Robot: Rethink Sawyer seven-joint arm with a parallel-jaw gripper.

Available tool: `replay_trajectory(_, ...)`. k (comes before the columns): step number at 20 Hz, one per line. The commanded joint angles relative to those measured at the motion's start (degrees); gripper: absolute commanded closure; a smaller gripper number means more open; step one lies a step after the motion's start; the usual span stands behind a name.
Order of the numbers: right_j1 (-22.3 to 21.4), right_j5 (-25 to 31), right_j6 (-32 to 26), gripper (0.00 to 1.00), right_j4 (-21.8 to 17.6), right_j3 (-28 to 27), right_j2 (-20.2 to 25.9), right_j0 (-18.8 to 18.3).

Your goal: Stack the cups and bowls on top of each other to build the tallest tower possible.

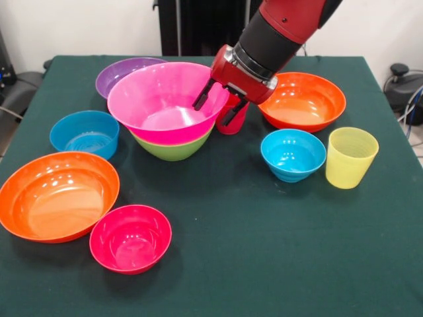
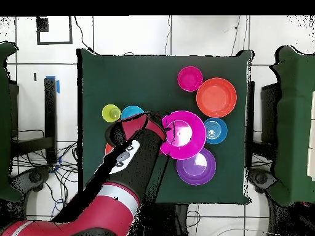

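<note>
Currently the pink bowl [image 1: 158,99] sits nested in the green bowl [image 1: 173,149]; the hand [image 1: 218,107] straddles its rim, unclenched.

A robotics lab: a worktop [image 1: 264,264] draped in dark green cloth stands on a pale tiled floor [image 2: 203,37] strewn with loose cables [image 2: 37,175], black equipment racks [image 2: 49,110] flank it, and a red and black robot arm [image 1: 281,30] reaches over it.

Pink bowl [image 1: 162,99] on green [image 1: 173,149]; cup [image 1: 351,157] yellow, perhaps ribbed
</note>
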Motion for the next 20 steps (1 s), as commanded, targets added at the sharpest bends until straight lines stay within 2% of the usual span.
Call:
replay_trajectory(1,0.5,-3.8,2.9,0.0,-2.1,-1.0,3.9,-0.8)
replay_trajectory(10,-0.2,-4.2,2.7,0.0,-1.9,-0.5,4.5,-1.3)
replay_trajectory(20,-1.8,-8.0,3.3,0.0,-1.0,1.2,6.6,-2.7)
